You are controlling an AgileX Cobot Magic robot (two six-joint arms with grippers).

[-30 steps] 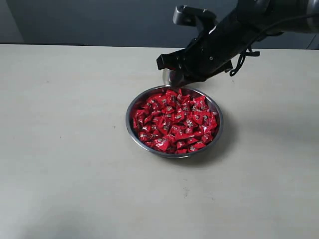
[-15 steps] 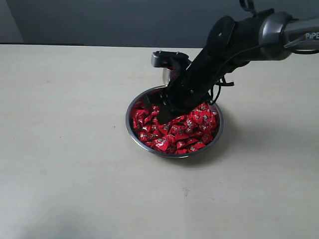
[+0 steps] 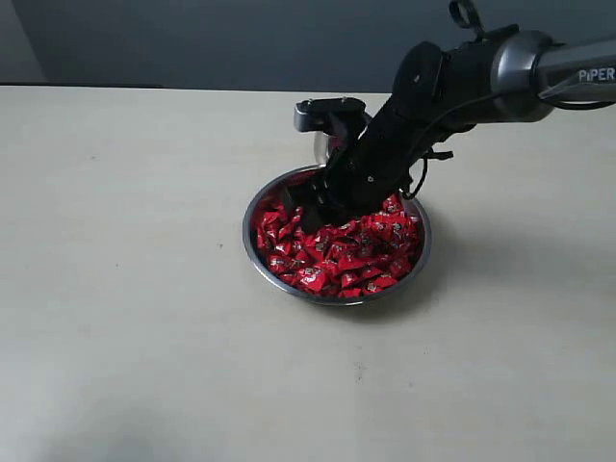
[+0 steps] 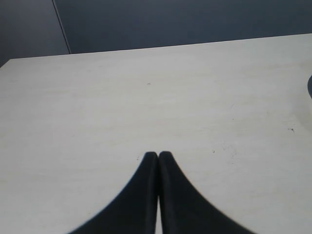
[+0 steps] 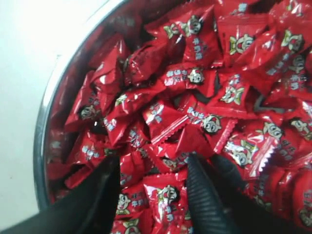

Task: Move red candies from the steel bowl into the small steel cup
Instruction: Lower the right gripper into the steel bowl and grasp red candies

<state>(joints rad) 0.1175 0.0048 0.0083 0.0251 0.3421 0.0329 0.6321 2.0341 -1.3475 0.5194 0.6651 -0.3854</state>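
The steel bowl point(image 3: 248, 252) sits mid-table, heaped with red candies point(image 3: 351, 255). My right gripper point(image 3: 308, 210) reaches down into the bowl's back left part and stands open, its fingertips just above the candies. In the right wrist view the right gripper point(image 5: 153, 160) has its fingers wide apart, with red candies point(image 5: 195, 73) lying loose between them and the bowl's rim point(image 5: 46, 117) to one side. The small steel cup point(image 3: 319, 146) stands just behind the bowl, mostly hidden by the right arm. My left gripper point(image 4: 158, 154) is shut and empty over bare table.
The pale table point(image 3: 125, 289) spreads wide around the bowl. A dark wall runs along the table's far edge point(image 3: 144, 88). The left arm does not show in the exterior view.
My right gripper came down from above the cup and the bowl's back rim to just above the candies, then settled slightly in the last half second. The bowl has not moved.
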